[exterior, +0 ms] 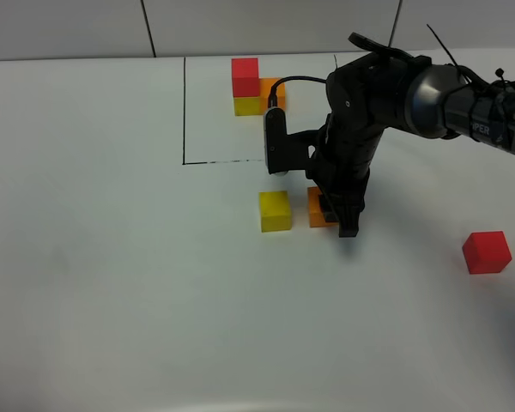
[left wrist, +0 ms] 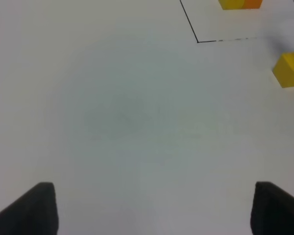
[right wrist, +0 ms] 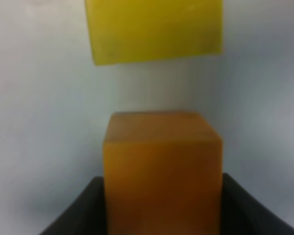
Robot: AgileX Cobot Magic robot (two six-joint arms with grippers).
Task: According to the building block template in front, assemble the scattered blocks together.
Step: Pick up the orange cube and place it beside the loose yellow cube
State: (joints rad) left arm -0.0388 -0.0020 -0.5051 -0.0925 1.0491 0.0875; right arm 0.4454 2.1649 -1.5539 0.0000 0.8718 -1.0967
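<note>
The template, red on yellow (exterior: 245, 86) with orange alongside, stands at the back inside a black drawn line (exterior: 184, 112). A loose yellow cube (exterior: 275, 211) sits on the table mid-view. My right gripper (exterior: 338, 216) is down at the table, shut on the loose orange cube (exterior: 315, 207), a small gap right of the yellow one. In the right wrist view the orange cube (right wrist: 162, 166) fills the space between the fingers (right wrist: 78, 213), with the yellow cube (right wrist: 154, 29) just beyond. The loose red cube (exterior: 486, 252) lies far right. My left gripper (left wrist: 149, 210) is open and empty.
The white table (exterior: 112, 283) extends left and front. The left wrist view shows the yellow cube (left wrist: 290, 69), the frame's corner (left wrist: 198, 41) and the template's base (left wrist: 240, 4) at a distance. The right arm's body (exterior: 386, 94) hangs over the frame's right part.
</note>
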